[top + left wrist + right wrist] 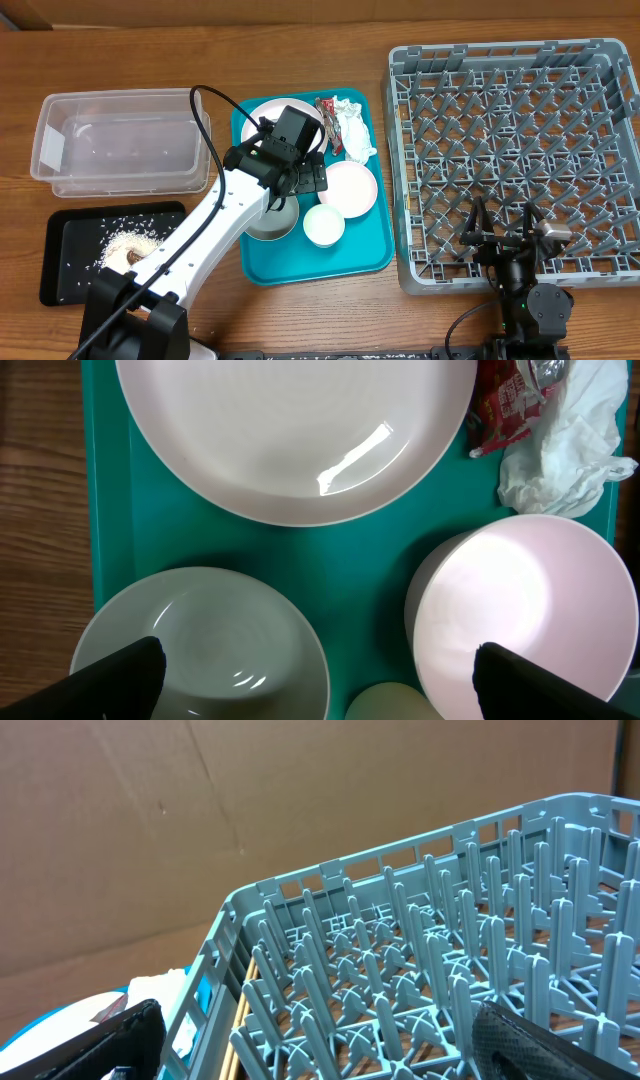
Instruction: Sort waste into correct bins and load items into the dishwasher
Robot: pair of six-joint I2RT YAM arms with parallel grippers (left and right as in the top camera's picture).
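Observation:
A teal tray [355, 255] holds a white plate [262, 112], a pink bowl [350, 188], a grey-green bowl [272, 222], a small cream cup [323, 225], a red wrapper [327, 110] and a crumpled white tissue [354, 135]. My left gripper [303, 180] hovers open and empty over the tray. Its wrist view shows the plate [290, 430], grey-green bowl [200, 650], pink bowl [520, 600], cup [395, 705], wrapper [505, 400] and tissue [570, 450], with the fingers [320, 665] spread between the two bowls. My right gripper [505, 232] is open and empty over the front edge of the grey dish rack [600, 60].
A clear plastic container [120, 140] stands at the far left. A black tray [60, 285] with spilled rice [125, 245] lies in front of it. The right wrist view shows the rack's pegs [420, 970] between the fingers [320, 1040].

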